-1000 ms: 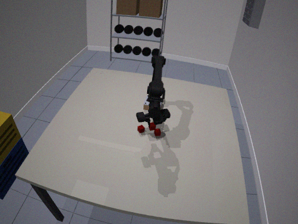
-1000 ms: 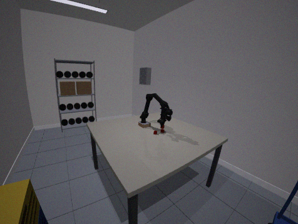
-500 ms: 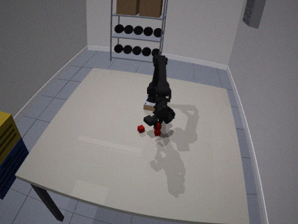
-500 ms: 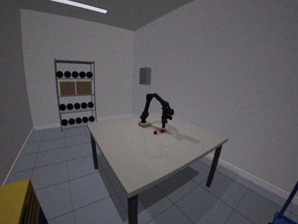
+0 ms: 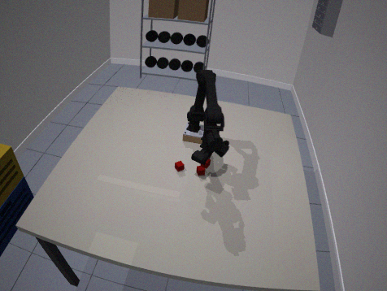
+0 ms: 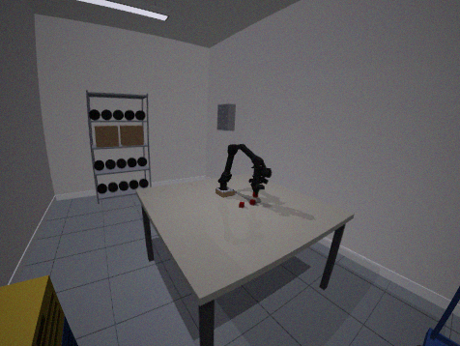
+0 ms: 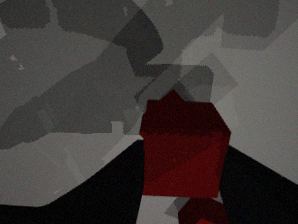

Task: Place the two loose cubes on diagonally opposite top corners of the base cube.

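My gripper [image 5: 206, 161] [image 6: 254, 192] [image 7: 180, 149] is shut on a red cube [image 5: 208, 162] [image 7: 182, 150] and holds it a little above the table [image 5: 122, 142]. In the wrist view the cube fills the space between the two dark fingers. A second red cube [image 5: 201, 170] [image 6: 251, 202] [image 7: 202, 214] rests on the table right below and in front of the held one; only its top shows at the bottom edge of the wrist view. A third red cube [image 5: 179, 165] [image 6: 241, 205] rests on the table a short way to the left. I cannot tell which resting cube is the fixed base.
The arm's base sits on a tan block [image 5: 191, 137] [image 6: 225, 191] behind the cubes. A metal shelf [image 5: 175, 36] [image 6: 118, 145] with black balls and boxes stands by the back wall. A yellow and blue crate [image 5: 8, 183] stands beside the table's left edge.
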`<state>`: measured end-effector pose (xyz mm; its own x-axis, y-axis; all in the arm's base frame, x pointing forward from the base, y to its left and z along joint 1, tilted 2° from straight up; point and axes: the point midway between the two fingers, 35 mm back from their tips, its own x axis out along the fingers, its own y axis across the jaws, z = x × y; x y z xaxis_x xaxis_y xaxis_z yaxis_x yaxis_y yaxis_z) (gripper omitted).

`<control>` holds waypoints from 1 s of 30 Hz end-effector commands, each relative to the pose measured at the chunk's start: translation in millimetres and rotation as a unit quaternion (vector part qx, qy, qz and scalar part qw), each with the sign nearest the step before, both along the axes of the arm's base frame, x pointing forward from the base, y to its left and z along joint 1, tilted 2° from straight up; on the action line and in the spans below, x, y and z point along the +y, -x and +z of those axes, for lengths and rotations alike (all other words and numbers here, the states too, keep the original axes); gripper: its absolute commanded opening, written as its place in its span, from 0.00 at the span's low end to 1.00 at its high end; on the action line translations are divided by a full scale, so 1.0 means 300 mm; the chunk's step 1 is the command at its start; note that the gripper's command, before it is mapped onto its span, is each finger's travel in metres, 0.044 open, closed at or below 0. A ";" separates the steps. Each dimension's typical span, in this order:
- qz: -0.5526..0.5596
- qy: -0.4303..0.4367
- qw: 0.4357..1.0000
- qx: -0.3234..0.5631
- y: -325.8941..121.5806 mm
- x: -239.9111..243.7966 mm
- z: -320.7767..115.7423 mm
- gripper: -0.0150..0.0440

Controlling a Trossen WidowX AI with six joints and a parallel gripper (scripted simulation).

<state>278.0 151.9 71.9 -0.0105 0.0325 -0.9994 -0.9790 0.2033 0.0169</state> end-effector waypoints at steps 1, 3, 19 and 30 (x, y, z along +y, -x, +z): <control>0.006 -0.002 1.000 -0.005 0.000 0.003 0.008 0.43; 0.006 -0.002 1.000 -0.005 0.000 0.003 0.008 0.43; 0.007 -0.002 1.000 -0.005 0.000 0.002 -0.081 0.43; 0.007 -0.002 1.000 -0.005 0.000 0.002 -0.082 0.43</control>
<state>278.1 152.7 49.2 0.0023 0.0392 -0.9992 -0.9812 0.1928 0.0053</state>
